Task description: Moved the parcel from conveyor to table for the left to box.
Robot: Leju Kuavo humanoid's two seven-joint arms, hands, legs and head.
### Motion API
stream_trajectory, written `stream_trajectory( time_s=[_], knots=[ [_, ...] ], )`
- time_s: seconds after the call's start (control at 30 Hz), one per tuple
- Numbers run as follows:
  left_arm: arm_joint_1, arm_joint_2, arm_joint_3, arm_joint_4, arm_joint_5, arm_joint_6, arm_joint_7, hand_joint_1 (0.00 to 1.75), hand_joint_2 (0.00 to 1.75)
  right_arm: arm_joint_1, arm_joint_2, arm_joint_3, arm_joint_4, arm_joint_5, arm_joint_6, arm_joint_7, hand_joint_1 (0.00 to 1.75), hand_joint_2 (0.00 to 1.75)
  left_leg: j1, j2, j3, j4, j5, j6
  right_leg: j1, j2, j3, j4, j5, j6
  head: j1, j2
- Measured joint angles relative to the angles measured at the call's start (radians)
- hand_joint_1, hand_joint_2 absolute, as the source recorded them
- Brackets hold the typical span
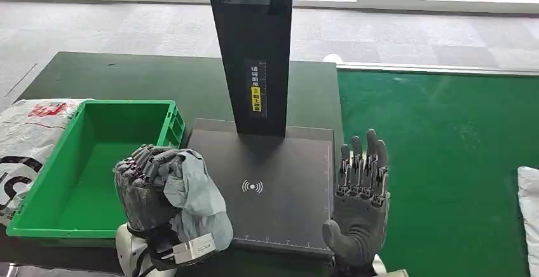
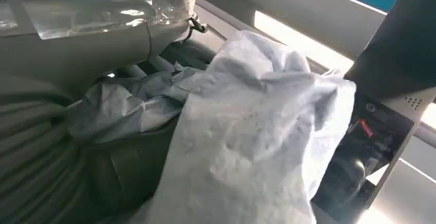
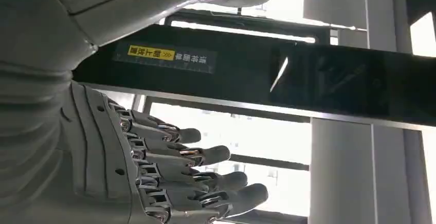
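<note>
The left hand [image 1: 147, 191] has its fingers [image 1: 152, 158] clamped on one grey parcel [image 1: 198, 195], just beside one green box [image 1: 95, 162]. The right hand [image 1: 361, 194], fingers [image 1: 363, 156] apart, holds nothing beside the black scanner pad [image 1: 273, 182] on the bench [image 1: 159, 80]. A second, white parcel [image 1: 529, 207] lies on the green conveyor [image 1: 438, 156].

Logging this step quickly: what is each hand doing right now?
Left hand: holds the grey parcel, beside the green box.
Right hand: open, fingers spread, holds nothing.
</note>
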Motion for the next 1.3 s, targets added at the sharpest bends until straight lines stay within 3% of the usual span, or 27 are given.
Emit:
stream_trajectory(
  time_s=[0.23, 0.4, 0.7, 0.97, 1.3],
  knots=[
    [-0.017, 0.010, 0.000, 0.018, 0.063, -0.009, 0.063, 1.75, 1.75, 0.001, -0.001, 0.000, -0.003, -0.002, 0.000, 0.000, 0.00, 1.75, 0.000, 0.000, 0.000, 0.000, 0.000, 0.000, 0.000, 0.000, -0.001, 0.000, 0.000, 0.000, 0.000, 0.000],
    [-0.132, 0.100, 0.004, 0.048, 0.264, -0.064, 0.118, 1.75, 1.75, -0.001, -0.003, 0.003, -0.003, -0.018, 0.017, 0.000, 0.00, 1.75, 0.000, 0.000, 0.000, 0.000, 0.002, -0.001, 0.001, 0.000, 0.000, 0.000, 0.001, -0.001, 0.000, 0.000],
    [-0.237, 0.202, 0.015, 0.077, 0.286, -0.077, 0.131, 1.75, 1.75, -0.006, -0.009, 0.003, -0.002, -0.021, 0.014, 0.000, 0.00, 1.75, 0.001, -0.001, -0.001, 0.000, 0.002, -0.001, 0.001, -0.001, -0.002, 0.001, 0.001, -0.001, 0.000, 0.000],
    [-0.569, 0.406, 0.076, 0.239, 0.413, -0.232, 0.230, 1.75, 1.75, -0.004, -0.011, 0.009, -0.002, -0.028, 0.006, 0.000, 0.00, 1.75, 0.003, -0.001, -0.003, 0.000, 0.006, -0.004, 0.004, -0.001, -0.003, 0.002, 0.004, -0.003, 0.000, 0.000],
    [-0.866, 0.549, 0.119, 0.464, 0.482, -0.278, 0.270, 1.75, 1.75, -0.002, -0.011, 0.008, -0.002, -0.028, 0.035, 0.000, 0.00, 1.75, 0.004, 0.000, -0.005, 0.000, 0.007, -0.005, 0.004, 0.000, -0.006, 0.003, 0.005, -0.003, 0.000, 0.000]
  ],
)
